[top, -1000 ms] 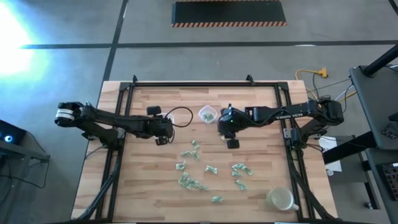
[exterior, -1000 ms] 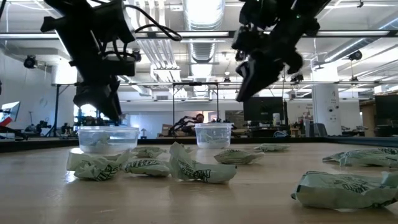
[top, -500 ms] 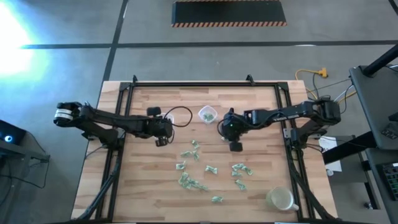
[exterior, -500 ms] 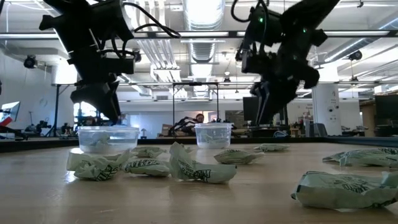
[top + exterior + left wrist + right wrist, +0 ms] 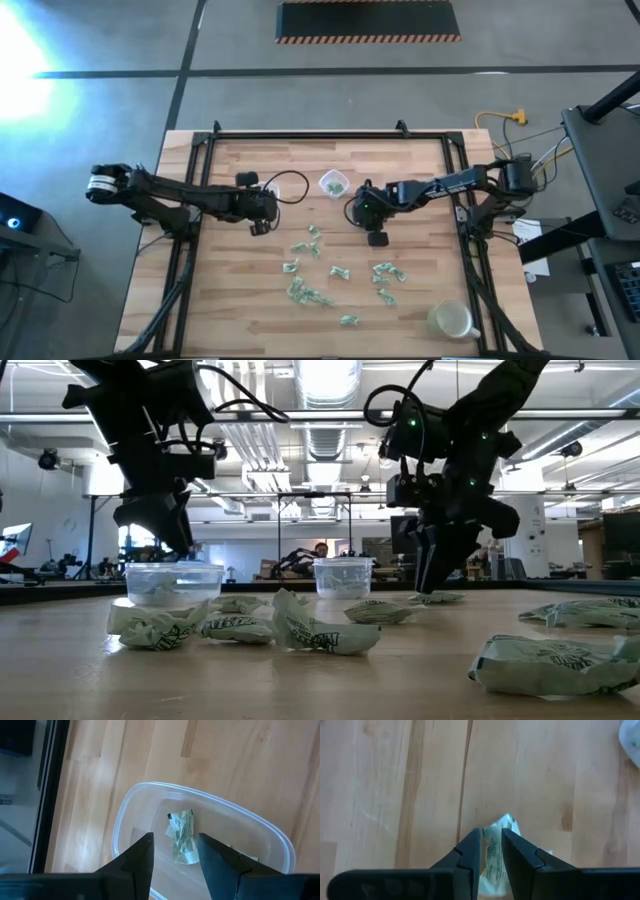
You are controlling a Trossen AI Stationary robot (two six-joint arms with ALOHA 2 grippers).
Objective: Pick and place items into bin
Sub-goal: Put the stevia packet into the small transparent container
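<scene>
the right hand hides the lower part of its wrapper; the tub is cut off at 6 o'clock.

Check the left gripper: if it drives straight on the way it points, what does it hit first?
Likely the small green-and-white wrapped piece lying in the clear plastic container. The open left gripper points straight at it, though depth is unclear.

We see hard white glare at the overhead view's upper left, bright ceiling lights backlighting the dark arms, and blurred foreground wrappers.
</scene>
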